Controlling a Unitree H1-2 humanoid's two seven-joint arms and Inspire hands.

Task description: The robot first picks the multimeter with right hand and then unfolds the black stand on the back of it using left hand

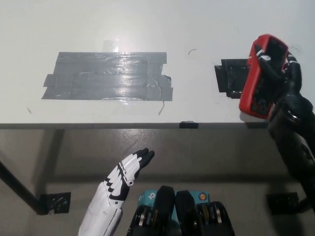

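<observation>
Multimeter (pixel 262 76), red, sits in black right hand (pixel 280 86) at table (pixel 147 24) right edge, fingers wrapped round it, beside black tape patch (pixel 230 76). White left hand (pixel 129 171) hangs below table edge, fingers straight and pressed together, holding nothing. Grey tape patch (pixel 108 76) mid-table.

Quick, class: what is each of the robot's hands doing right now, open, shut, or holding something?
Left hand: open, holding nothing, below the table edge.
Right hand: shut on the multimeter.
</observation>
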